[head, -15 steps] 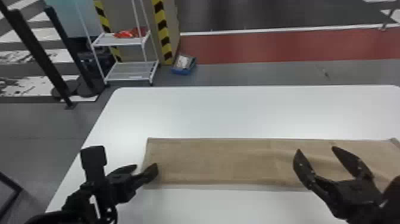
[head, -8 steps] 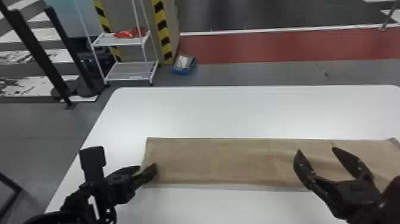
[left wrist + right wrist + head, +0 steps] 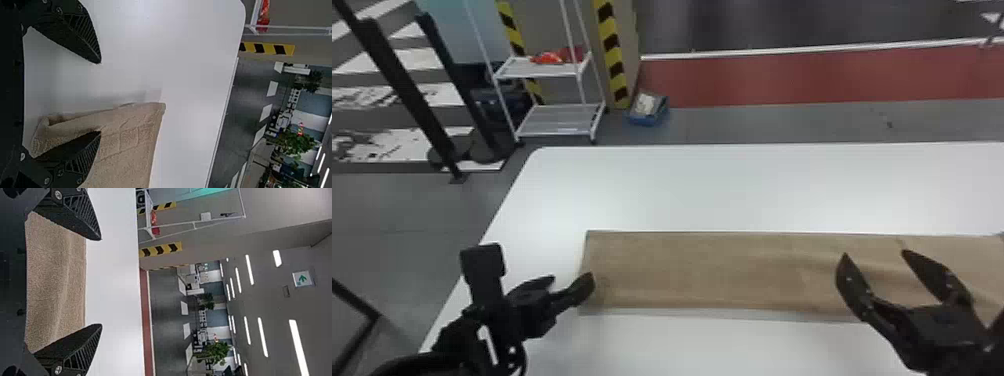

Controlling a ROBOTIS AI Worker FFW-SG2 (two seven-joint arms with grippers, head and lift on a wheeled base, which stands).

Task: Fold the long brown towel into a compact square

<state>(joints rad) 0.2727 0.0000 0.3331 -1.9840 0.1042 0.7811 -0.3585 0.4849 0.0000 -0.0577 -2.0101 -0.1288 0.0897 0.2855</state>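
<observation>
The brown towel (image 3: 712, 270) lies as a long flat strip across the white table, with shallow creases toward the right. At its left end is my left gripper (image 3: 566, 283), one finger overlapping the towel's edge. Its fingers stand apart in the left wrist view, where the left gripper (image 3: 100, 98) has a raised, curled edge of the towel (image 3: 129, 133) around its lower finger. Over the towel's right part, my right gripper (image 3: 876, 254) is wide apart. In the right wrist view, towel cloth (image 3: 56, 282) shows behind the open right gripper (image 3: 101, 282), not pinched.
The white table (image 3: 712, 190) extends beyond the towel on its far and near sides. Past the far edge stand a white wire shelf (image 3: 557, 120) and a blue box (image 3: 648, 110) on the floor. Dark posts (image 3: 402, 85) rise at the far left.
The head view has shifted slightly. Against the towel, my left gripper sits a little farther left, toward the towel's end. The right gripper and the towel look much the same.
</observation>
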